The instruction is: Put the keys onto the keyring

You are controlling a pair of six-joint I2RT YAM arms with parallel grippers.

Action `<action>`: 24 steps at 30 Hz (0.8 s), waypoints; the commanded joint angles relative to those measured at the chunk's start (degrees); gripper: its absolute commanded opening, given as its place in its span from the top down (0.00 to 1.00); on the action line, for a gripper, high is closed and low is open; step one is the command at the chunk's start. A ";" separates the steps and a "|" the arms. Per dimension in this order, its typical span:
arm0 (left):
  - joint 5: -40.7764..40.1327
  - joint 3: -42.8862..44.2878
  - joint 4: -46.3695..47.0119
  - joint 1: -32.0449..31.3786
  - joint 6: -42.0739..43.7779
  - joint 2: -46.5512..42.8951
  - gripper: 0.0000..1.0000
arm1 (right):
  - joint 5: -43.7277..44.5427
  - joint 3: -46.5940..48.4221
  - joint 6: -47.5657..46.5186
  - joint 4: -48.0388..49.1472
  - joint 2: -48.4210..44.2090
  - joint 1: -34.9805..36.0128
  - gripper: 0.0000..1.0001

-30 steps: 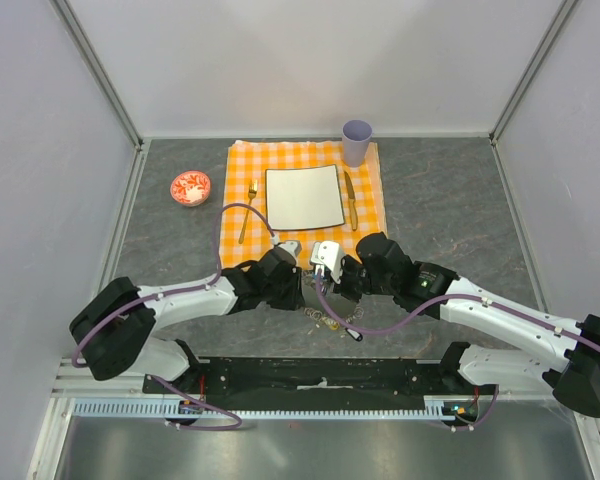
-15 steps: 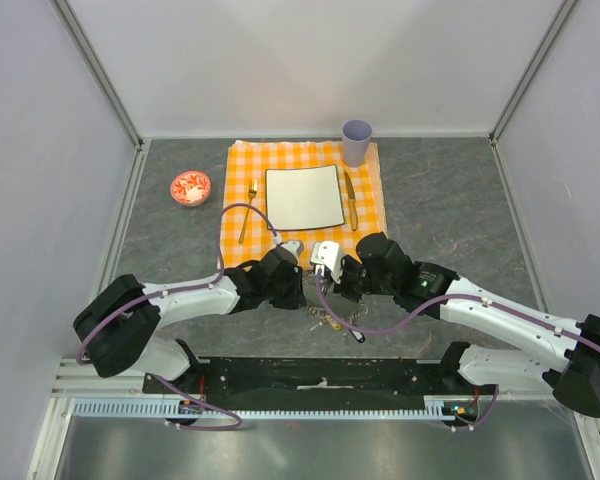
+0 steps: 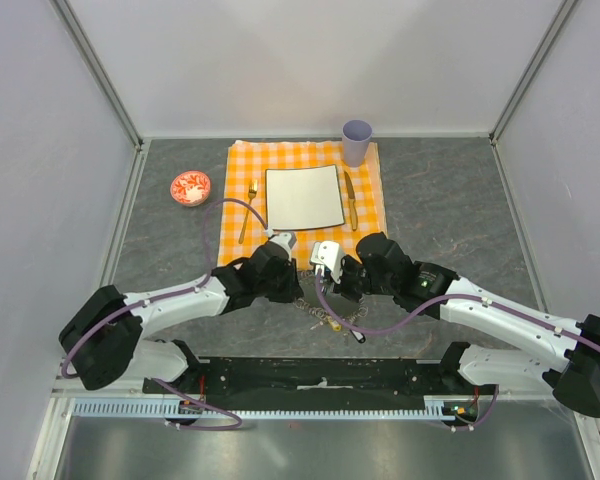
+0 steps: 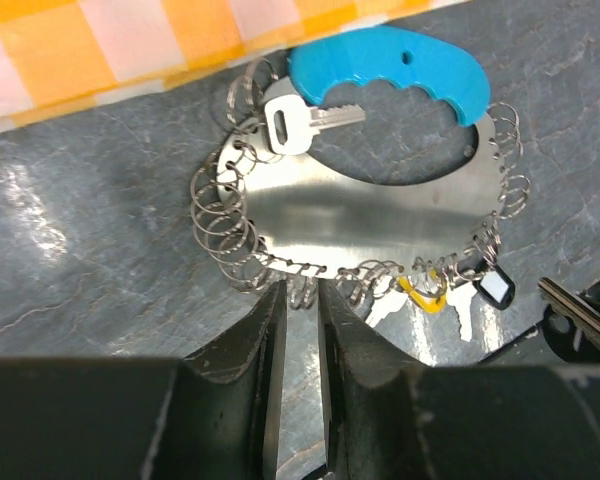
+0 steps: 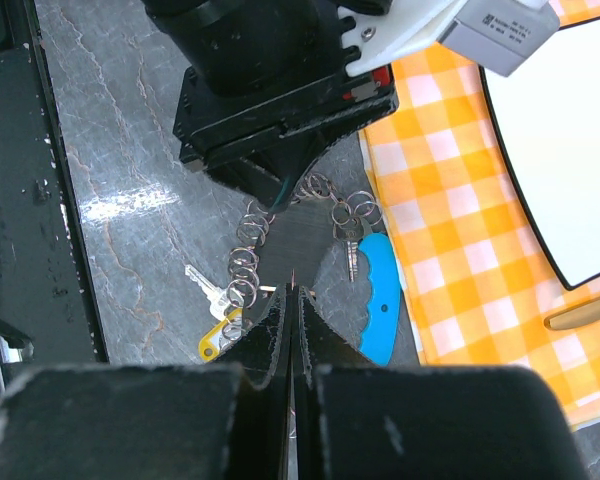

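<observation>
Polished metal keyring [image 4: 360,215] — perhaps plastic tag [image 4: 390,65]

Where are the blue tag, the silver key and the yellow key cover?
blue tag [image 4: 372,62]: left wrist view, middle of its body.
silver key [image 4: 285,123]: left wrist view, its square head.
yellow key cover [image 4: 421,297]: left wrist view, its curved middle.

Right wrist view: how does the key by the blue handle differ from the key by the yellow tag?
The key by the blue handle lies alongside the blue handle and looks dull grey. The key by the yellow tag lies slanted, on the opposite side of the keyring, and shines brighter. Both are small and silvery, and both sit among the small rings.
</observation>
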 commanded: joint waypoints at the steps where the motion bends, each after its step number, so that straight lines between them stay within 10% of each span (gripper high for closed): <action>1: 0.07 -0.57 -0.58 1.35 2.88 0.05 0.76 | -0.41 0.24 0.86 1.87 -0.71 -0.12 1.00; 24: 6.50 -0.39 1.36 1.35 1.65 6.04 0.86 | -0.58 0.15 1.03 1.87 -0.45 -0.12 1.00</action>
